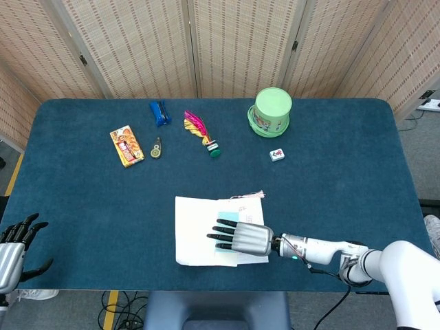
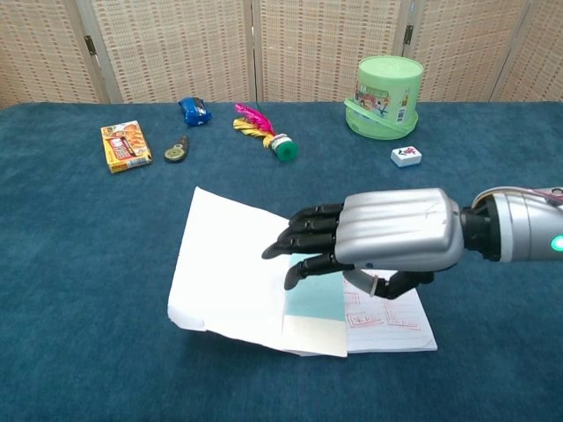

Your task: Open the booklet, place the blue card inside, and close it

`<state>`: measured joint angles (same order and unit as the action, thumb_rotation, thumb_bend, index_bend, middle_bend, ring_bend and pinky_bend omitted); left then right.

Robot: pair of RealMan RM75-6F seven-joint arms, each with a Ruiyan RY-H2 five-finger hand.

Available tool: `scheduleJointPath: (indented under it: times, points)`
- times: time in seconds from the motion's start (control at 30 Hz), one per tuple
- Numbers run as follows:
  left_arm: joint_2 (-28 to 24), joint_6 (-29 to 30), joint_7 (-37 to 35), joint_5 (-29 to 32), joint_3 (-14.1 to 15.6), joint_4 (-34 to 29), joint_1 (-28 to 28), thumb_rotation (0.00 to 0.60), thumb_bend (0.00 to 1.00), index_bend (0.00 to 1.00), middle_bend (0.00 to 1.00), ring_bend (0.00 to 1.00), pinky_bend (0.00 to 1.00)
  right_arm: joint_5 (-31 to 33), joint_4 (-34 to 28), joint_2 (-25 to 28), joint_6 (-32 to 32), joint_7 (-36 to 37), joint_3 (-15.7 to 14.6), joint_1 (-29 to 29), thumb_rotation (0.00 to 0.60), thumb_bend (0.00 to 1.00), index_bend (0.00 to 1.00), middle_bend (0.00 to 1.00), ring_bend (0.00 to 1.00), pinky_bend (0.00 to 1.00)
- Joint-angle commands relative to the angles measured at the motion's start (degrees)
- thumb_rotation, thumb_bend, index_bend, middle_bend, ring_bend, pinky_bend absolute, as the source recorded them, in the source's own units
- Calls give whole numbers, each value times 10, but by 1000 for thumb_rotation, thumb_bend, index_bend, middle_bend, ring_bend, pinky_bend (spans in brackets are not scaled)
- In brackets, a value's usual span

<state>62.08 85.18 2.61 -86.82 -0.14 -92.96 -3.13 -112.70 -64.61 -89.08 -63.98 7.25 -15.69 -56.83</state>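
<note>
On the blue worktop (image 1: 82, 206), near its front edge, I log the booklet (image 2: 233, 281) lying open, its white left page raised a little off the cloth. Blue card (image 2: 314, 288) lies flat at the fold, partly under my right robot hand (image 2: 378, 242), which hovers palm down over the pages, fingers (image 2: 308, 239) partly curled, holding nothing. Left robot hand (image 1: 15, 249) sits off the front left corner, fingers spread, empty. Along the far side I list: orange packet (image 1: 126, 146), small round tool (image 1: 157, 148), blue wrapper (image 1: 159, 113), pink feathered shuttlecock (image 1: 200, 133), green tub (image 1: 271, 111), small white tile (image 1: 276, 155).
</note>
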Motion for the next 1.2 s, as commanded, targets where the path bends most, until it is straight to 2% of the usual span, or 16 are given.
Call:
scheduleJointPath:
  times: [0.03, 0.4, 1.2]
  points:
    - [-1, 1, -1, 1, 0, 1, 1, 600, 221, 234, 116, 168, 192, -2, -11, -9, 14, -9, 3, -4, 600, 852, 220, 21, 0, 0]
    - [2, 1, -11, 1, 1, 10, 3, 600, 221, 234, 116, 168, 192, -6, -26, -8, 34, -41, 0, 4, 600, 958, 279, 21, 0, 0]
    - [4, -3, -17, 1, 2, 18, 2, 600, 221, 234, 115, 168, 192, -13, -4, -37, 33, -48, 10, 17, 600, 960, 279, 21, 0, 0]
